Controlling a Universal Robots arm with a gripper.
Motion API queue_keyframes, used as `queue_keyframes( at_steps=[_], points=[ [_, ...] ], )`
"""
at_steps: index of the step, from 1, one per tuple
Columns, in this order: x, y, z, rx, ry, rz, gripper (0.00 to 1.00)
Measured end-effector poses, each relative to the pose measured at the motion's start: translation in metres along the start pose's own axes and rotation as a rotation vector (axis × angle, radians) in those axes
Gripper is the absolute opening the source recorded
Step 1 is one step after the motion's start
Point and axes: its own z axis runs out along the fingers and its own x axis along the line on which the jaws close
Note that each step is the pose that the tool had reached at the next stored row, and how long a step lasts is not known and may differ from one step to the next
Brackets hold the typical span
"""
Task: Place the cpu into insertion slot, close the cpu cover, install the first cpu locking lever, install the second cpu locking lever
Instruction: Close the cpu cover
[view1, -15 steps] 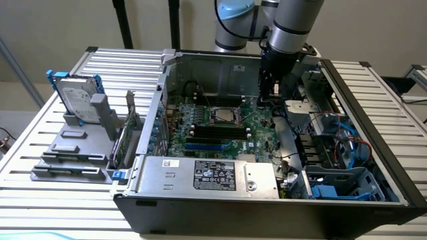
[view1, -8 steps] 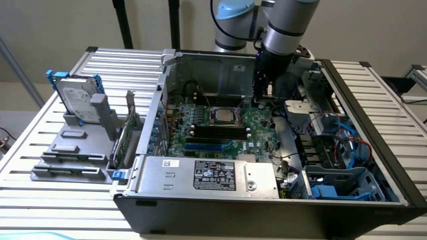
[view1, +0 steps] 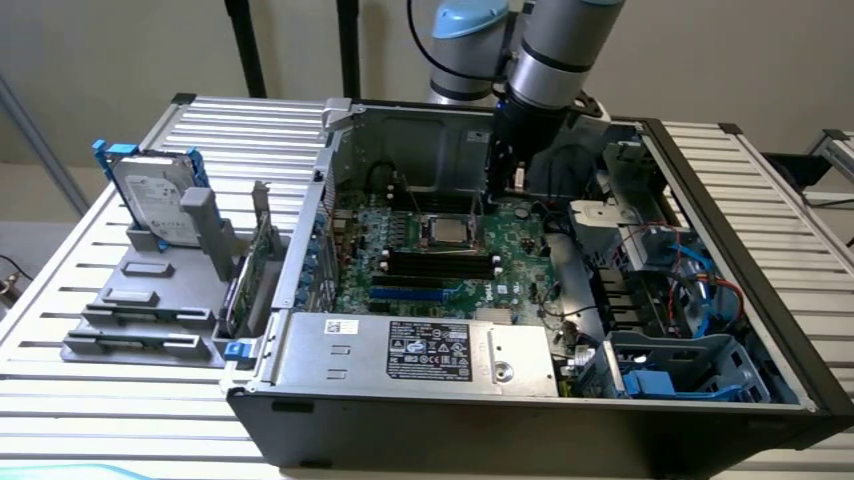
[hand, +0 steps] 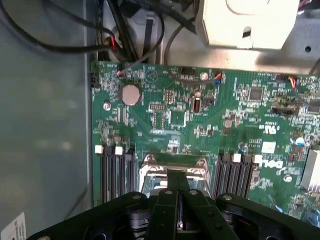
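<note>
Cpu: pale square, flat and face up inside insertion slot, mid green board, deep in open computer case. Placement step judged done. At slot, gripper: fingers pinched tight together, nothing seen between them, tips right at slot's edge, touching or just above, cannot tell which. Silvery cpu cover: seemingly down flat around cpu, though partly hidden behind gripper. Step in hand judged as cover or lever work; cannot tell whether either locking lever latched. From exterior view, arm reaching down into case, tool just beside slot, toward exterior view's right of it. Next move judged to call for short, slow travel and light downward pressure, tips kept off cpu face and clear of memory slots flanking insertion slot on both sides. Orientation: cpu square, so no real long axis; edges parallel to board edges and to memory slots; face pointing straight up out of case.
</note>
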Motion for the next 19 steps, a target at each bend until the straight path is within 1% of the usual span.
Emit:
queue_keyframes(
  at_steps=[8,12,14,17,19],
  points=[
    [0.001,-0.0187,0.0027,0.0478,0.0017,0.002,0.11],
    [0.001,-0.0293,0.0045,0.0663,0.0027,0.002,0.11],
    [0.001,-0.0362,0.0065,0.0711,0.0029,0.002,0.11],
    [0.001,-0.0469,0.0116,0.0731,0.0031,0.002,0.11],
    [0.000,-0.0529,0.0161,0.0732,0.0031,0.002,0.11]
  ],
)
